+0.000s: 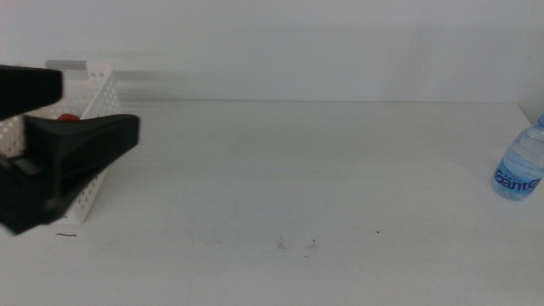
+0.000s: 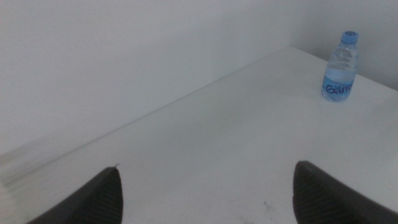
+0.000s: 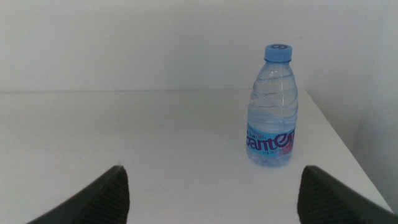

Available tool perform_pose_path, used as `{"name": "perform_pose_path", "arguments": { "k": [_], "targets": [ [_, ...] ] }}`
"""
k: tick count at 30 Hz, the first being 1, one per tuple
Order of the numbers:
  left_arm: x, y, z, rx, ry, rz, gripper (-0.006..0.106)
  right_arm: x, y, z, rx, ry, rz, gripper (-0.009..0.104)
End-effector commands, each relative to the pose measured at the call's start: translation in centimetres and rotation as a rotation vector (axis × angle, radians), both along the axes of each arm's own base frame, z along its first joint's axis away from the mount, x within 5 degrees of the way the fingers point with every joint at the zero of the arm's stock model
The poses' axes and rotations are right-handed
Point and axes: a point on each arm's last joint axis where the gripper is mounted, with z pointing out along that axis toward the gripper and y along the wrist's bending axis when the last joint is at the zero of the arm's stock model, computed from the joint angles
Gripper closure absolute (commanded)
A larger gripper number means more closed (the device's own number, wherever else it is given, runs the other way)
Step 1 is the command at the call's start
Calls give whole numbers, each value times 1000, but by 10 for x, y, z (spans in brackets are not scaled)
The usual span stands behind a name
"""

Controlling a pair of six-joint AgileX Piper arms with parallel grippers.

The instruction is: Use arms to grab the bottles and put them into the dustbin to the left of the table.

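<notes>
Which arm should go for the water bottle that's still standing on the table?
The right. Its open gripper faces the clear blue-capped water bottle directly, with the bottle upright near the white table's right edge. The left gripper, also open, sits far across the table beside the white perforated plastic dustbin.

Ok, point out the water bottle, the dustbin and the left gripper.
water bottle point(image 3: 272, 140): right wrist view, on its label.
dustbin point(image 1: 92, 92): middle view, on its perforated side wall.
left gripper point(image 2: 208, 194): left wrist view, midway between its open fingertips.
</notes>
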Motion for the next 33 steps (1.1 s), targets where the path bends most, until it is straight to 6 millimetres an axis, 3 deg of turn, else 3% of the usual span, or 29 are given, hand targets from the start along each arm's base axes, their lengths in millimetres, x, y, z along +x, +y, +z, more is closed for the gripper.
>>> {"name": "perform_pose_path", "arguments": {
  "k": [1,9,25,28,33],
  "targets": [
    [-8,4,11,3,-16,-1,7,0,0,0,-13,-11,0,3],
    [-20,18,37,37,8,63,7,0,0,0,-13,-11,0,3],
    [-20,19,36,54,4,69,7,0,0,0,-13,-11,0,3],
    [-20,19,36,54,4,69,7,1,-2,10,-176,-119,-7,3],
    [-20,19,37,50,2,70,7,1,-2,14,-116,-164,-12,3]
  ]
}}
